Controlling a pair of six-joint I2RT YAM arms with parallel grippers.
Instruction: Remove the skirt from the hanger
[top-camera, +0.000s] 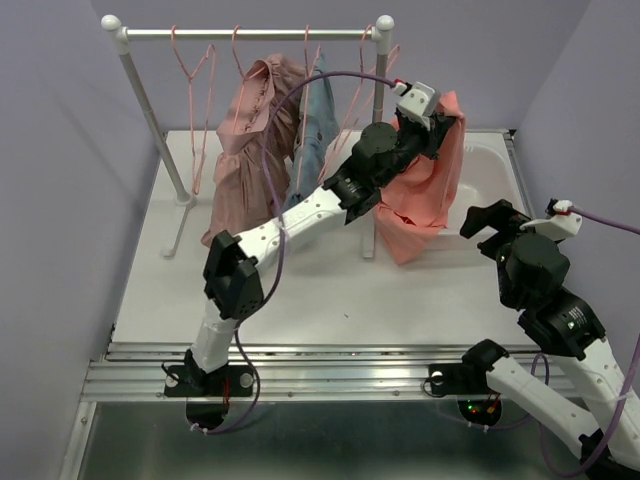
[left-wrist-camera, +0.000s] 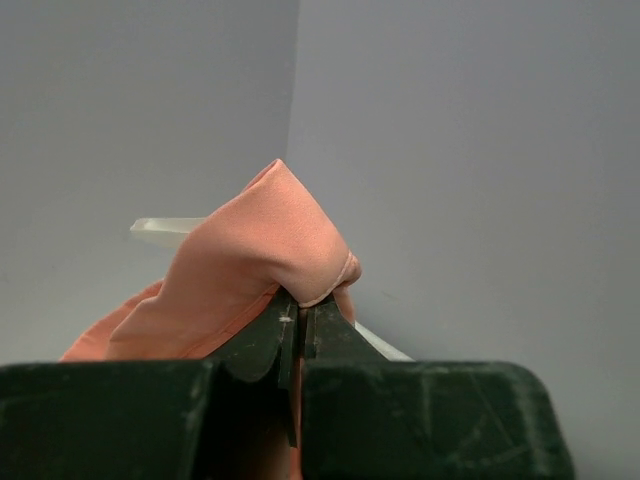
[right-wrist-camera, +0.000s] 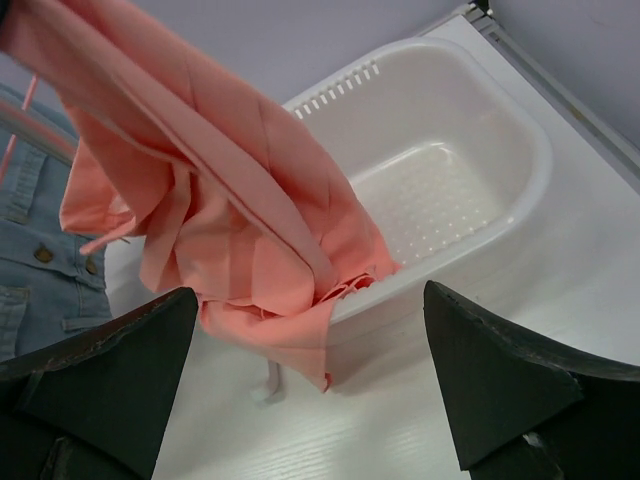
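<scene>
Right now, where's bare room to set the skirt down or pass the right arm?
Free: the basket floor right of the skirt hem draped over its rim; the table front strip between the arm bases and the rack feet. Crowded: rear centre, where the ruffled garment, denim and left arm bunch under the rail.

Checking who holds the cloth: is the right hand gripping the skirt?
No, the right hand stands wide open, its fingers clear of the skirt hanging ahead.
</scene>
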